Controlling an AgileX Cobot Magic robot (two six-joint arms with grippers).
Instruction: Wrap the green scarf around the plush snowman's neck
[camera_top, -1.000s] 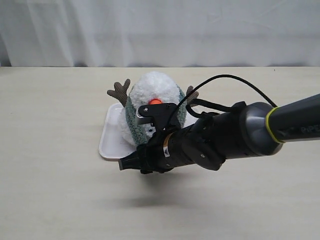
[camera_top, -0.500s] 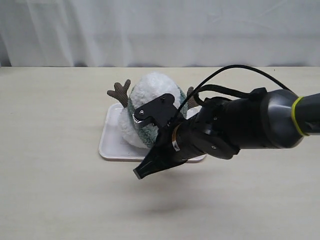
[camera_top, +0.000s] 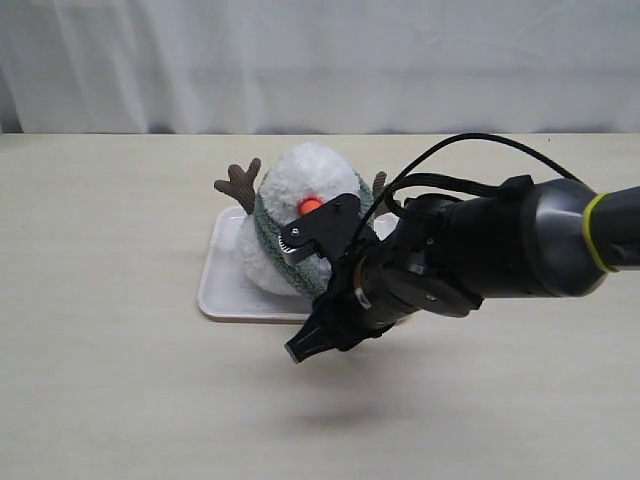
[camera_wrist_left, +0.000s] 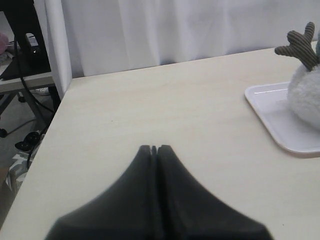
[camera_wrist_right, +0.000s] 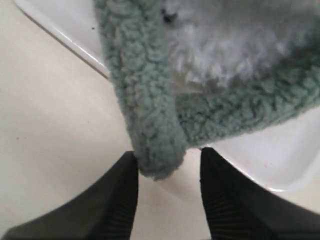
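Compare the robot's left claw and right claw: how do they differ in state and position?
The left claw is shut; the right claw stands open. The left claw is over the table, apart from the tray; the right claw has the end of the green scarf between its jaws, by the plush snowman. Both are black.

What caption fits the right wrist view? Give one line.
Right claw open, the green scarf end hanging between its fingers, plush snowman on white tray beyond.
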